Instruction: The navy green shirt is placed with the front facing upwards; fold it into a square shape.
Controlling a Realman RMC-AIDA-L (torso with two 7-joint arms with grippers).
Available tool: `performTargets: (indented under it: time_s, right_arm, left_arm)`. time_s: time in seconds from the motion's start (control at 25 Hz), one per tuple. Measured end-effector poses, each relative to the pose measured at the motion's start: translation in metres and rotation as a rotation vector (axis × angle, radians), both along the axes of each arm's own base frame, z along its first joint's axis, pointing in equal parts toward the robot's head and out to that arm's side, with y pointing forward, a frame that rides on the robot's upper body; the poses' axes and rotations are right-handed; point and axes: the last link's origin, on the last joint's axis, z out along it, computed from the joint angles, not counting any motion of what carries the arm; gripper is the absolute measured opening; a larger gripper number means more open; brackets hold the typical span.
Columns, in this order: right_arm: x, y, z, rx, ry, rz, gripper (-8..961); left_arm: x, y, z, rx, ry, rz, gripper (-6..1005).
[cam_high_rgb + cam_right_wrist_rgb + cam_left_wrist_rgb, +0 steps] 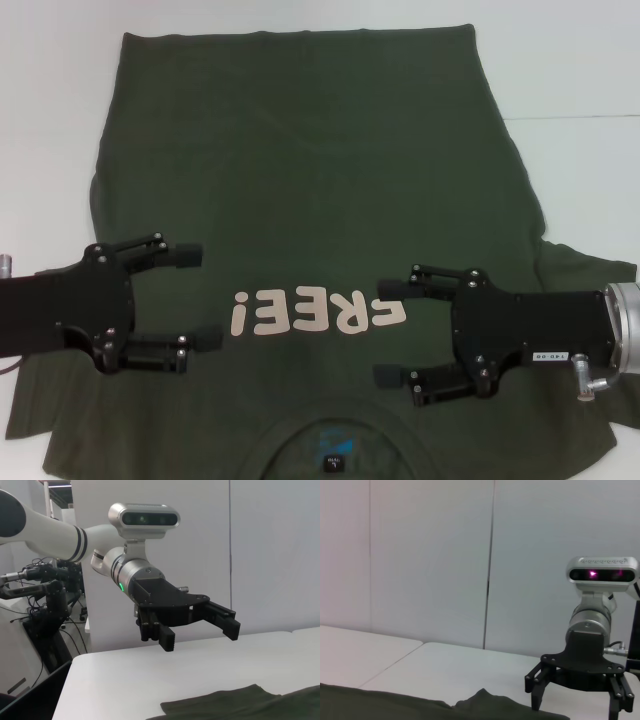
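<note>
Olive-green cotton fills our head view: the navy green shirt [310,200], a large dark short-sleeved T-shirt, lies spread flat and front-up on the white bench [580,60], its round neck and small label at the bench's near edge and its hem toward the far edge. Pale pinkish block letters "FREE!" [318,313] run across the chest. We have our left end effector [195,297] over the shirt just beside the "!" end of the lettering, black fingers spread wide with nothing between them. Our right end effector [392,333] faces it from the other end of the word, fingers likewise parted and empty. From the wrist views, both end effectors hang above the cloth, not touching it, with a rumpled shirt edge [235,705] on the bench below.
</note>
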Motion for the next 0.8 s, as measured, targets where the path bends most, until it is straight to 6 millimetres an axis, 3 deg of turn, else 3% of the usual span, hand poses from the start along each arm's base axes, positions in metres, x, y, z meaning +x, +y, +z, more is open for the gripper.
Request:
performTargets:
  time_s: [0.56, 0.8]
  right_arm:
    - [0.004, -0.002, 0.000, -0.003, -0.002, -0.022, 945]
    - [0.006, 0.022, 0.007, -0.005, -0.003, -0.263, 944]
  left_arm:
    - [0.003, -0.002, -0.007, -0.034, -0.004, -0.007, 947]
    - [0.004, 0.002, -0.008, -0.022, -0.009, 0.004, 947]
